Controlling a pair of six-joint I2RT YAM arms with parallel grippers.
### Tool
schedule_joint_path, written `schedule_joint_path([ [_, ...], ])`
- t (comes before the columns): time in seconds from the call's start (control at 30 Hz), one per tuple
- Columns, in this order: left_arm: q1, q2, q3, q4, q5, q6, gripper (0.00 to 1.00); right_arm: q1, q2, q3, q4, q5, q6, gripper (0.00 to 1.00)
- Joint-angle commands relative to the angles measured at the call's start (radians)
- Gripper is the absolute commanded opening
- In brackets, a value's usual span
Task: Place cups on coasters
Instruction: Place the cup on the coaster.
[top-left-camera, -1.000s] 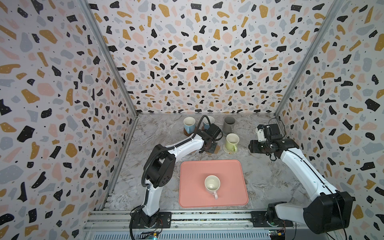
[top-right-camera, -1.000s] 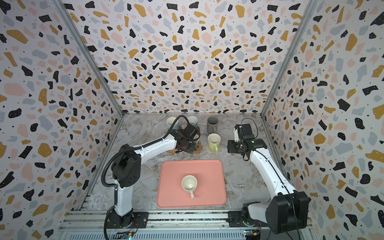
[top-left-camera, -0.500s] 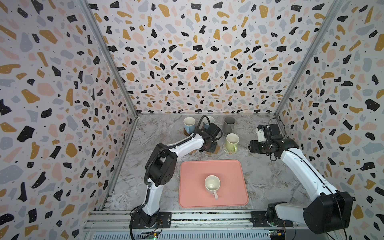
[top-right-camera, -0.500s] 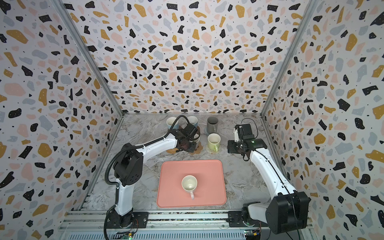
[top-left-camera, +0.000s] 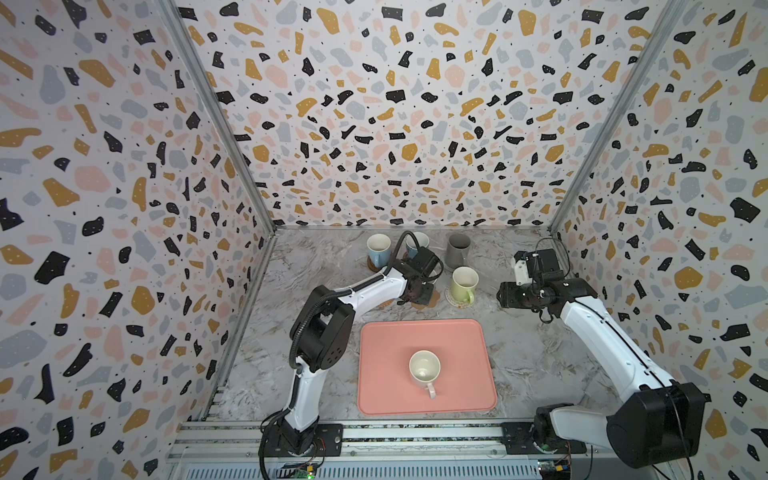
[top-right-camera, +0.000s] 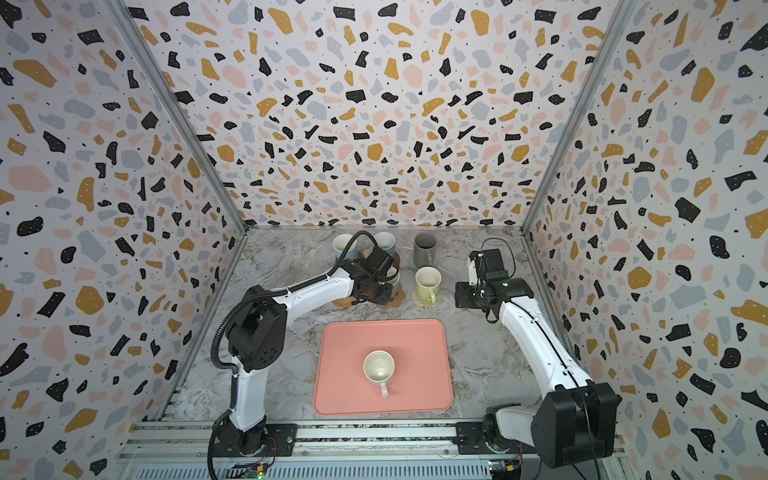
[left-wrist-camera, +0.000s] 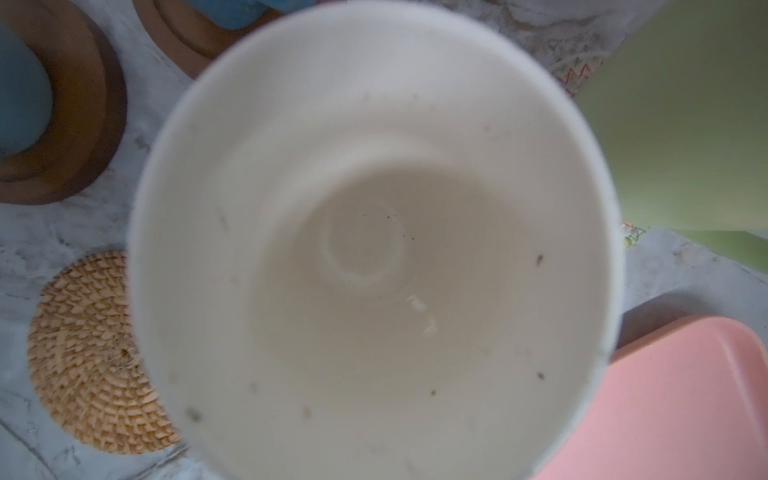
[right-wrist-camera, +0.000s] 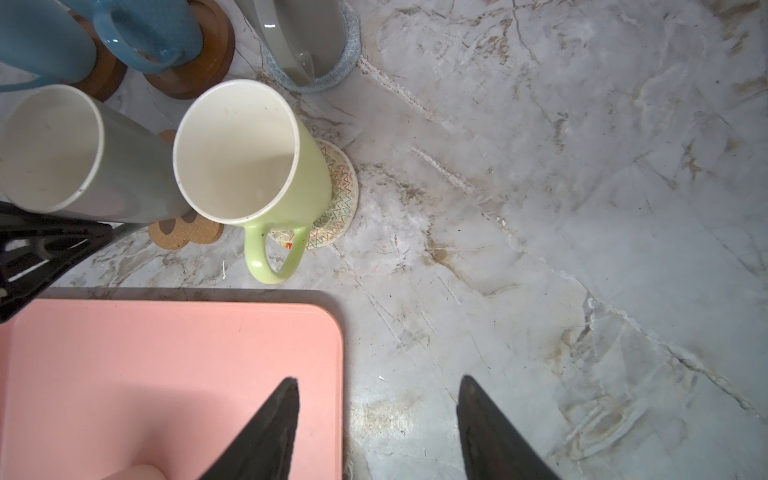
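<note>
Just right of the rattan coaster (left-wrist-camera: 91, 353), your left gripper (top-left-camera: 420, 291) is clamping tight on the grey mug (right-wrist-camera: 83, 166) over the paw-shaped coaster (right-wrist-camera: 183, 232); your right gripper (right-wrist-camera: 378, 382) is hovering with jaws spread, gripping nothing, beside the pink tray (right-wrist-camera: 166, 353).

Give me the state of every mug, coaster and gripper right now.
Blue mugs: upright on wooden coasters.
Tall grey mug: upright on woven blue coaster.
Green mug: upright on patterned coaster.
Short grey mug: held by left gripper over paw coaster, contact unclear.
Pink mug: upright on tray, no coaster.
Rattan coaster: empty.
Right gripper: open, empty.
</note>
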Motion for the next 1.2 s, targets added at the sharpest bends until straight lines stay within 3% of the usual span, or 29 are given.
schedule_joint_path([
  [0.0,0.006,-0.025,-0.020,0.050,-0.008,0.002,0.10,-0.003,-0.025,0.000,-0.026,0.003,0.010,0.63],
  [0.33,0.010,-0.024,-0.043,0.063,-0.010,0.005,0.15,-0.003,-0.027,0.000,-0.026,0.001,0.010,0.63],
  [0.87,0.013,-0.077,-0.037,0.060,-0.039,0.002,0.59,-0.003,-0.023,0.004,-0.026,0.003,0.010,0.63],
  [1.17,0.013,-0.170,-0.068,0.060,-0.072,-0.003,0.76,-0.003,-0.018,0.018,-0.033,0.007,0.007,0.63],
])
